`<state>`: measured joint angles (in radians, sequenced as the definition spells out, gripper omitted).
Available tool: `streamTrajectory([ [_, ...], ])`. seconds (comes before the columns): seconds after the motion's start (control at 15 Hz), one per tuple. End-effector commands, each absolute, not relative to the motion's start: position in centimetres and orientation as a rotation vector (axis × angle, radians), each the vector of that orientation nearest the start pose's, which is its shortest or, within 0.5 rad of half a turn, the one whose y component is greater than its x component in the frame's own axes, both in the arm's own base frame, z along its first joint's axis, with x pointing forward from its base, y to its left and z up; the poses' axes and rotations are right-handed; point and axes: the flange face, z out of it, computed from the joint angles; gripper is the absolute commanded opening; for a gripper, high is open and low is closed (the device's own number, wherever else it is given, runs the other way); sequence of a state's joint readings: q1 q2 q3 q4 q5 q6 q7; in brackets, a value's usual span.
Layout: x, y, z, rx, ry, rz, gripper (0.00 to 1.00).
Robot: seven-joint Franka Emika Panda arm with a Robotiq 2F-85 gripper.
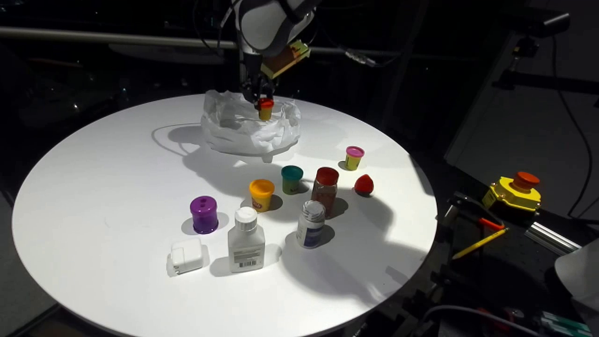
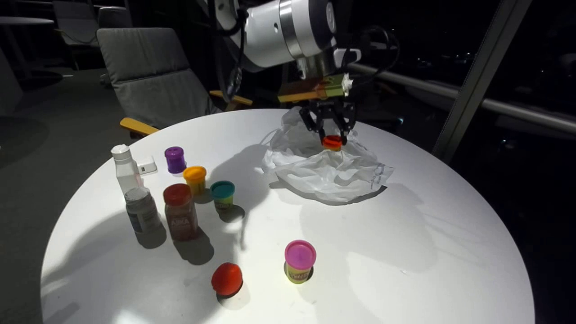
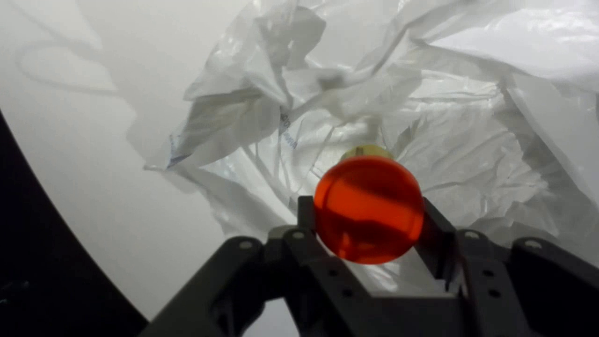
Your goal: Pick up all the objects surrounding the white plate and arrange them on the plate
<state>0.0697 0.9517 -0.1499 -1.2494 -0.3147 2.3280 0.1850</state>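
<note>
Nine objects [image 1: 261, 194] sit on your round table [image 1: 100, 175] in an exterior view. In an exterior view, your gripper [image 2: 333, 139] pinches a tub [image 2: 332, 145], the crinkled plastic bag [image 2: 328, 177] hiding its base. The wrist view shows the tub's glossy, disc-shaped lid [image 3: 368, 210].

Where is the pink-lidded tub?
In an exterior view, the pink-lidded tub stands right of centre on the white table, just beyond the small red object.

Round white counter [image 2: 468, 270] is brightly lit, surroundings dark. Grey armchair [image 2: 144, 67] with wood-toned armrests [image 2: 138, 126] stands near it. Dark window [image 2: 450, 31], pale rail [image 2: 531, 115], dark grey floor [image 2: 40, 180].
</note>
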Motion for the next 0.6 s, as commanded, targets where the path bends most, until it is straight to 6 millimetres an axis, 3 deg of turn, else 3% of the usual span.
streamTrajectory([
  [0.0,78.9,-3.8,16.1,-3.488,-0.022,-0.251,0.28],
  [0.13,79.0,-3.8,14.2,-3.484,-0.004,-0.245,0.28],
  [0.2,79.1,-3.5,14.0,-3.482,0.004,-0.257,0.78],
  [0.27,79.4,-3.4,14.5,-3.484,0.01,-0.284,0.79],
  [0.47,78.9,-2.9,16.4,-3.494,0.05,-0.391,0.99],
  [0.53,78.7,-2.5,16.8,-3.494,0.069,-0.415,1.0],
])
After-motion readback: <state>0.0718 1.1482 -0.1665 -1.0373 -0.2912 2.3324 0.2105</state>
